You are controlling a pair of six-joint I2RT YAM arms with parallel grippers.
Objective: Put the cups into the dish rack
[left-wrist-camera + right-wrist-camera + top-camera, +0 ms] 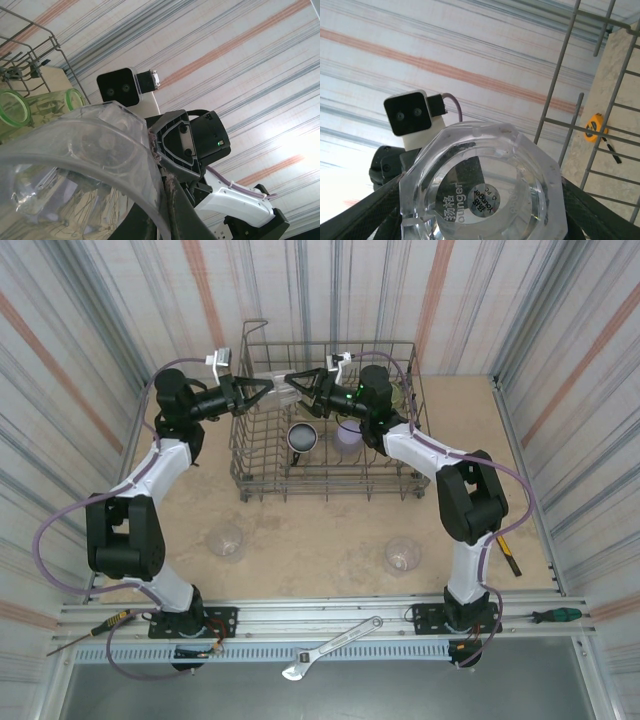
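A: Both arms reach over the far half of the dish rack (325, 455). Between them hangs a clear cup (283, 390), lying on its side. My left hand (262, 391) is clamped shut on its rim; in the left wrist view the rim (100, 150) curves right across the lens.

B: And the right hand (296, 383)?

A: Its fingers (597, 212) sit on either side of the cup's faceted base (485, 192), jaws partly apart. I cannot tell whether they press on it yet.

B: The other cups?

A: A black cup (303, 437) and a pale lavender cup (349, 436) stand inside the rack near its middle. Two yellow-green cups (30, 107) lie in the rack too, seen from the left wrist. Two more clear cups rest on the desk (320, 540), one front left (226, 539), one front right (403, 554)

B: Anything stray?

A: An orange tape measure (596, 126) beyond the rack wires; a wrench (332, 647) on the front rail
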